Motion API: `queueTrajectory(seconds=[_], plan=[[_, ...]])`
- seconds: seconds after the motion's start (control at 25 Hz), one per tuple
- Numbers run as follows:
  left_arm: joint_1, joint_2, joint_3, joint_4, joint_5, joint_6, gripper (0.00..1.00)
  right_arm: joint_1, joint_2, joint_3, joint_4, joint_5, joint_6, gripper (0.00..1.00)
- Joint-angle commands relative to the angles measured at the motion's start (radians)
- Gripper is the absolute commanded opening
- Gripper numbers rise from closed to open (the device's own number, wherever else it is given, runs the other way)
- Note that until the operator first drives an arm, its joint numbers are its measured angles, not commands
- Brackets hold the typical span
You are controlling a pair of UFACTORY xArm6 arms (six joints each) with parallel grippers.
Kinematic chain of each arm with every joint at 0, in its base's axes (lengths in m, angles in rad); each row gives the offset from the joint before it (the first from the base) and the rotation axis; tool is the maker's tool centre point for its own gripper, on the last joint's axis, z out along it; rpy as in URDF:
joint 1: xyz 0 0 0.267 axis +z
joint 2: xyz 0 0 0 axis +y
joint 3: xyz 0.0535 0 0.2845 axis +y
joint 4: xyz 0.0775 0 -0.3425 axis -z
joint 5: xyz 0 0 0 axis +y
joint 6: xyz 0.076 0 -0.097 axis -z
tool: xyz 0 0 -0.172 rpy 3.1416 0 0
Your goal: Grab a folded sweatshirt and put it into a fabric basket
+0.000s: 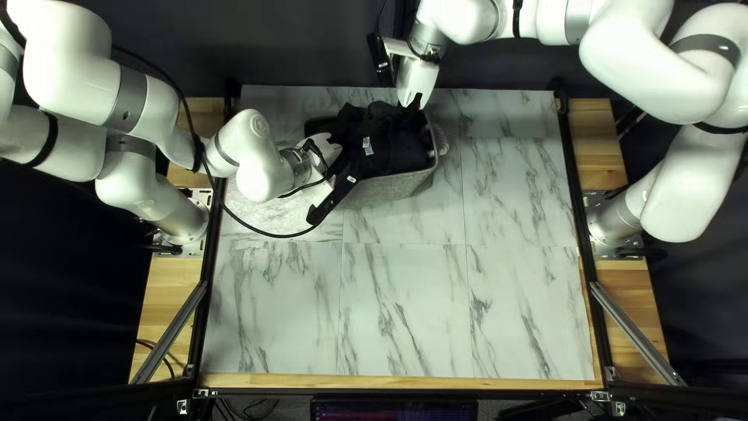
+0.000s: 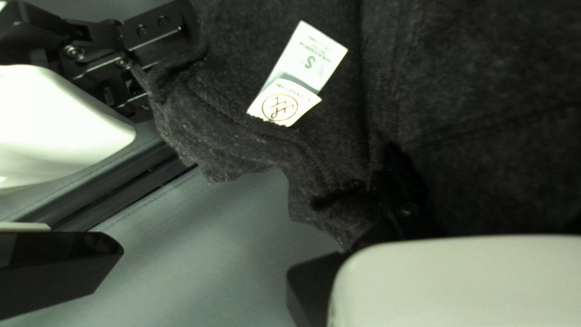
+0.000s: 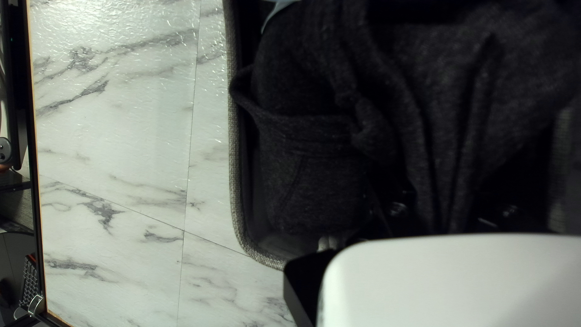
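In the top left view, a black fabric sweatshirt (image 1: 393, 144) with a white label (image 1: 368, 146) lies bunched inside a grey woven-fabric basket (image 1: 389, 190) with a dark lining, near the far edge of the white, grey-veined marble-look tabletop (image 1: 514, 304). The left gripper (image 1: 326, 148), white-bodied, is at the basket's left side, beside the sweatshirt. The right gripper (image 1: 417, 87), also white-bodied, points down at the sweatshirt by the basket's far side.

In the left wrist view, dark cloth spreads ahead of the left gripper, showing two overlapping white tags; the right gripper is at the cloth's edge. I cannot tell whether the left gripper is released or clenched.

In the right wrist view, the sweatshirt lies in folds within the basket's curved rim, ahead of the right gripper, whose state I cannot tell.
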Motion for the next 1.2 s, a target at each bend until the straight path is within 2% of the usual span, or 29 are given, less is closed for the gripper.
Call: queueTrajectory(seconds=[0.04, 0.16, 0.36, 0.72, 0.8, 1.08, 1.12, 1.2], plan=[[0.001, -0.036, 0.018, -0.022, 0.005, 0.014, 1.0, 0.001, -0.003, -0.01, -0.004, 0.013, 0.014, 1.0], [-0.008, -0.105, 0.037, -0.087, 0.019, 0.087, 1.0, 0.003, -0.029, -0.005, -0.01, 0.022, 0.027, 1.0], [-0.057, -0.22, 0.068, -0.198, 0.079, 0.195, 1.0, 0.004, -0.096, 0.055, -0.009, 0.007, 0.029, 1.0], [-0.232, -0.328, 0.06, -0.354, 0.259, 0.262, 1.0, 0.012, -0.283, 0.241, -0.003, -0.036, 0.023, 1.0], [-0.241, -0.323, 0.05, -0.361, 0.265, 0.268, 1.0, 0.012, -0.311, 0.267, -0.002, -0.041, 0.022, 1.0], [-0.133, -0.234, 0.007, -0.327, 0.168, 0.273, 1.0, 0.04, -0.38, 0.297, -0.018, -0.037, 0.053, 1.0], [-0.121, -0.197, -0.028, -0.36, 0.161, 0.3, 1.0, 0.048, -0.407, 0.311, -0.025, -0.034, 0.063, 1.0], [-0.111, -0.191, -0.054, -0.414, 0.158, 0.348, 1.0, 0.07, -0.482, 0.353, -0.045, -0.029, 0.092, 1.0]])
